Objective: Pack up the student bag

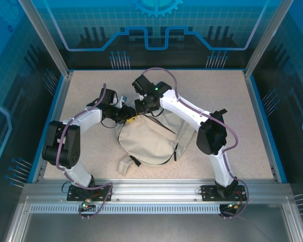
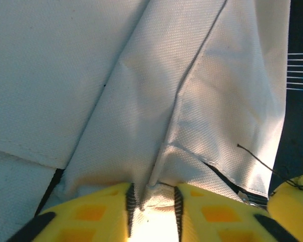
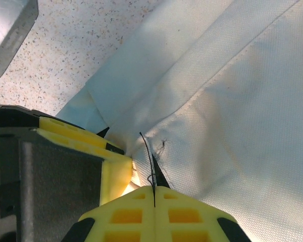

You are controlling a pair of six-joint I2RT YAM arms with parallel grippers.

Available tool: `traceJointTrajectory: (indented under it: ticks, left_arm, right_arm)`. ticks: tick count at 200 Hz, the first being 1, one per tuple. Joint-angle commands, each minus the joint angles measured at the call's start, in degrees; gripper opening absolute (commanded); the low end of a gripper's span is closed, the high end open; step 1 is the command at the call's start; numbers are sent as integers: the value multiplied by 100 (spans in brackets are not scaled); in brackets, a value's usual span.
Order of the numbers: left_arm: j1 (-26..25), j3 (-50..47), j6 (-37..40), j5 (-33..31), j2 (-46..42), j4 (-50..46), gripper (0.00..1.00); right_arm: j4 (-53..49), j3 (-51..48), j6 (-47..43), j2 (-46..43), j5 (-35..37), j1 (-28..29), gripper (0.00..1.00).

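Student bag (image 1: pixel 146 143) lies slumped on the desk (image 1: pixel 217 91), its mouth at the far end. Left claw (image 2: pixel 152 201) is part open around a raised fold of bag cloth at that end. Right claw (image 3: pixel 154 194), just beside it on the bag's rim, is closed flat; whether it has caught cloth, we cannot tell. Our judgement: secure both grips, then spread the mouth evenly, lifting gently.

You have a speckled tabletop (image 1: pixel 217 101). Blue printed panels (image 1: pixel 156 30) stand behind its far edge, and a slotted metal rail (image 1: pixel 156 207) runs along its near edge.
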Motion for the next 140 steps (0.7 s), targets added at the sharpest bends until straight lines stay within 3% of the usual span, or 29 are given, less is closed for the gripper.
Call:
traceJointTrajectory:
  ticks: [1, 63, 100, 140]
  left_arm:
    - [-133, 175, 503, 298, -3, -77, 35]
    - [-473, 87, 1331, -585, -260, -121, 43]
    - [-492, 215, 1200, -870, -73, -21, 33]
    - [-514, 372, 1112, -825, 36, -91, 13]
  right_arm:
    - [70, -48, 93, -277, -205, -51, 0]
    - [163, -134, 215, -364, -434, -141, 0]
    - [254, -213, 283, -415, -563, -182, 0]
    - [280, -290, 303, -452, -595, -184, 0]
